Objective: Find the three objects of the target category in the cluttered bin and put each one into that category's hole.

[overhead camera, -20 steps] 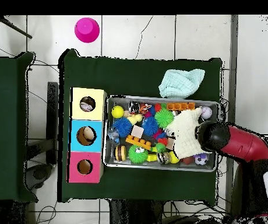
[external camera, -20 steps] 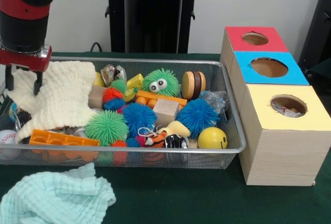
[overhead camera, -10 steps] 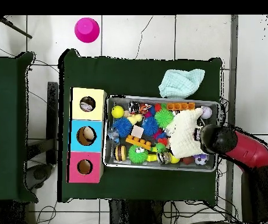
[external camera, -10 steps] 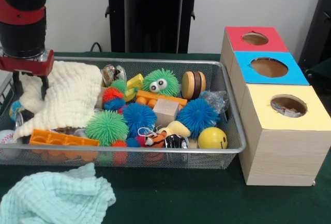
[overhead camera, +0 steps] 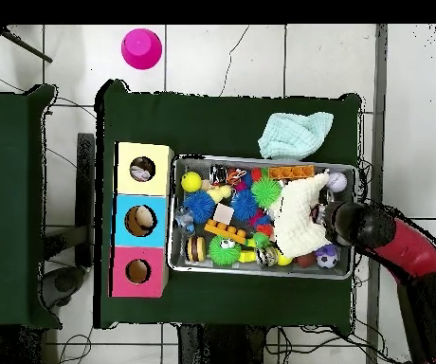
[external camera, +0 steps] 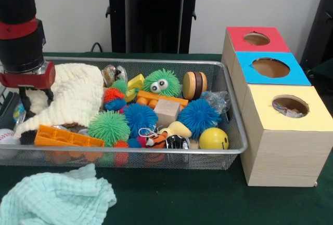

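I see the end effector (external camera: 35, 100) down in the bin (external camera: 237, 126), at its left end in the front view, with its dark fingers (external camera: 25, 103) buried in the cream cloth (external camera: 73, 97); I cannot tell whether they are pinching it. From overhead the arm (overhead camera: 392, 242) covers the end effector only partly. One plastic wad (external camera: 217, 100) lies in the bin's corner next to the boxes, partly hidden behind a blue spiky ball (external camera: 199, 116). Another wad (external camera: 289, 110) shows only as a sliver inside the hole (external camera: 290, 105) of the yellow box; overhead (overhead camera: 142, 172) it shows more plainly. A third I cannot make out. A shiny can (external camera: 112, 73) peeks from behind the cloth, its label unreadable. I can read no writing anywhere. Only the overhead view shows a pink cup (overhead camera: 141, 47) on the floor beyond the worktop (overhead camera: 212, 118). A mint cloth (external camera: 54, 196) lies outside the bin, cut off at the front view's bottom edge.
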